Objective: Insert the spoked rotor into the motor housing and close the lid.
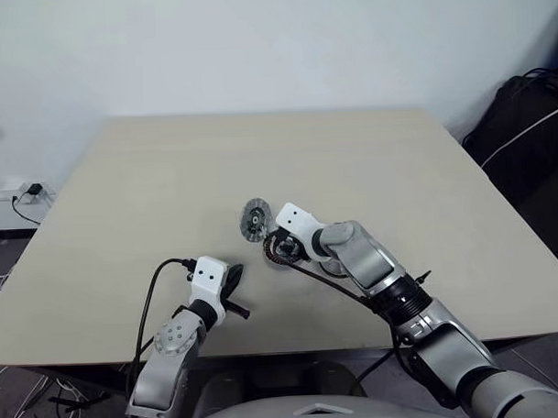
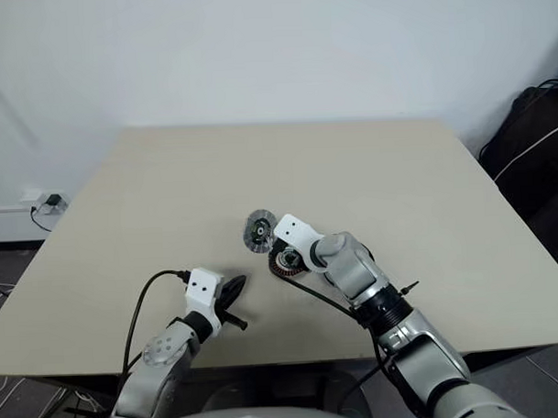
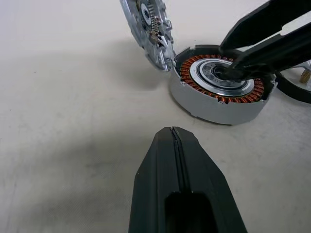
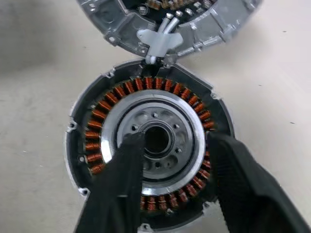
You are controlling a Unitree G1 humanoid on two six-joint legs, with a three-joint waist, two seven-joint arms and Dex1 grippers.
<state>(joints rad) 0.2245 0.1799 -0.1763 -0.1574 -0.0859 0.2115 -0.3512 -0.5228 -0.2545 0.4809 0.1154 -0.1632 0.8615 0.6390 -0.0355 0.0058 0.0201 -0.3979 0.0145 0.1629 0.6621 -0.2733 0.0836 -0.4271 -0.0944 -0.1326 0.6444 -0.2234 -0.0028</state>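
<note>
Left gripper (image 3: 177, 141) closed and low, right gripper (image 4: 172, 150) angled down, fingers seemingly parted.

It looked like a plain lab or test room rather than a home. A bare beige desk (image 1: 168, 194) stood against an unadorned white wall (image 1: 255, 45). At about nine o'clock a wall socket (image 1: 20, 191) sat low with a plug and black cable in it, and loose cables (image 1: 10, 383) trailed on the floor near seven o'clock. At two o'clock a black bag (image 1: 523, 118) with a white cord lay beside the desk.
</note>
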